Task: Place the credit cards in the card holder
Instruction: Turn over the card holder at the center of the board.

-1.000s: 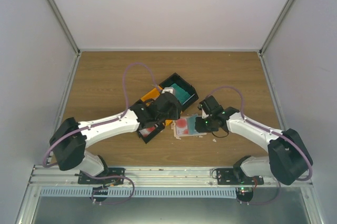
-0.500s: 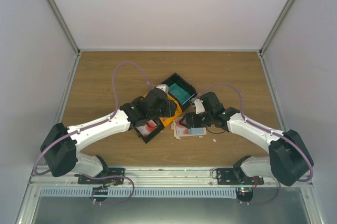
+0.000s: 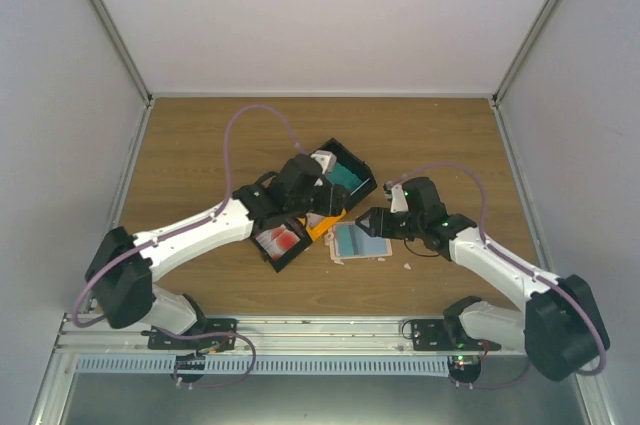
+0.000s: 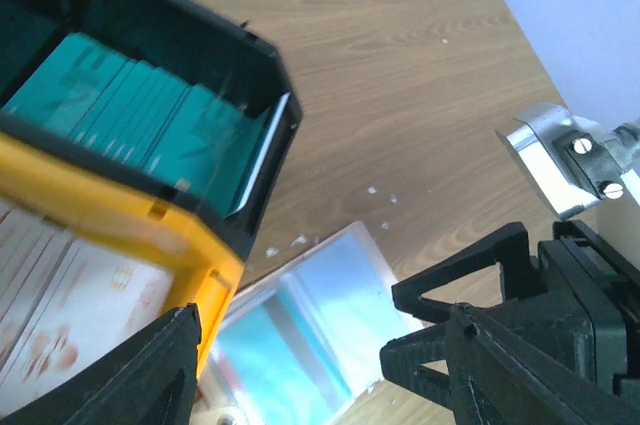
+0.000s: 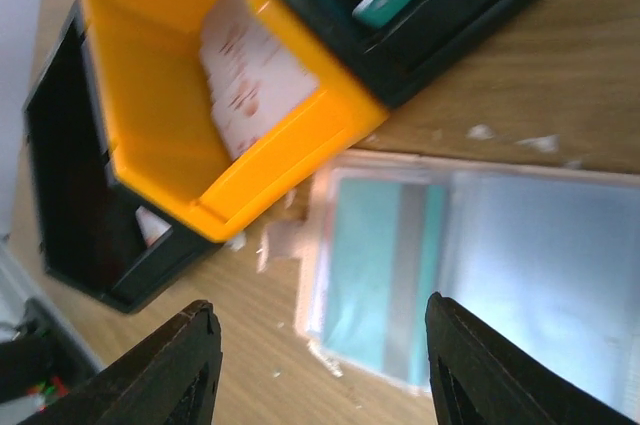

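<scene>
The card holder (image 3: 356,243) lies open on the table, pale blue pockets up, and a teal-green credit card (image 5: 375,265) shows in its left pocket. It also shows in the left wrist view (image 4: 310,330) and the right wrist view (image 5: 520,265). More teal cards (image 4: 120,110) stand in a black tray (image 3: 345,173). White cards with red blotches (image 5: 250,65) stand in the orange tray (image 3: 316,222). My left gripper (image 3: 322,203) is open and empty above the trays' near edge. My right gripper (image 3: 370,222) is open and empty just above the holder's right end.
A second black tray (image 3: 279,243) joined to the orange tray holds red-blotched cards. Small white scraps (image 3: 407,267) lie around the holder. The two grippers are close together, the left over the trays, the right over the holder; my right gripper's fingers (image 4: 470,275) show in the left wrist view.
My left gripper has moved farther up over the trays. My right arm has risen. The red-blotched patch on the holder no longer shows.
</scene>
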Robot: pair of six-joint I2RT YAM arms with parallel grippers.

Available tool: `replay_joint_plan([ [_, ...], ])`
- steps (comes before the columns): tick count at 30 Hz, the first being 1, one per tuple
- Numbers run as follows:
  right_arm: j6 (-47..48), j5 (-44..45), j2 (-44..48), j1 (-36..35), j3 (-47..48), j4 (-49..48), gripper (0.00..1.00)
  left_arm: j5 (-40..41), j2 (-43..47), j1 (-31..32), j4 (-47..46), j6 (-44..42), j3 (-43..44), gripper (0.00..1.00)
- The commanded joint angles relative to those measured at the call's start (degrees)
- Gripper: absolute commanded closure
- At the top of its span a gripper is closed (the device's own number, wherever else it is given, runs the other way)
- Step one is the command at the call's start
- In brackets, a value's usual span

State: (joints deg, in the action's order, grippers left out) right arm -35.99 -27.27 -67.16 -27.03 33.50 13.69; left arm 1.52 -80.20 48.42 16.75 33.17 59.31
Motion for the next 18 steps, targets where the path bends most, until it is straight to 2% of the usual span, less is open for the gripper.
replay_joint_plan([
  [1,-2.07,13.61,4.89,1.03,0.17,4.37,0.42,-3.85,-6.49,-0.17,0.44,-7.35,7.94,0.31],
  [8,-2.17,25.63,10.99,1.79,-1.33,9.0,0.38,-7.14,-18.15,-0.17,5.12,-14.21,18.71,0.22],
  [13,-1.28,28.33,11.77,2.21,-2.2,9.17,0.37,-4.27,-28.95,-0.17,15.15,-18.98,30.78,0.22],
  [18,-1.01,28.05,11.08,2.71,-3.44,8.68,0.37,-2.05,-38.08,-0.17,21.79,-18.63,40.49,0.23],
])
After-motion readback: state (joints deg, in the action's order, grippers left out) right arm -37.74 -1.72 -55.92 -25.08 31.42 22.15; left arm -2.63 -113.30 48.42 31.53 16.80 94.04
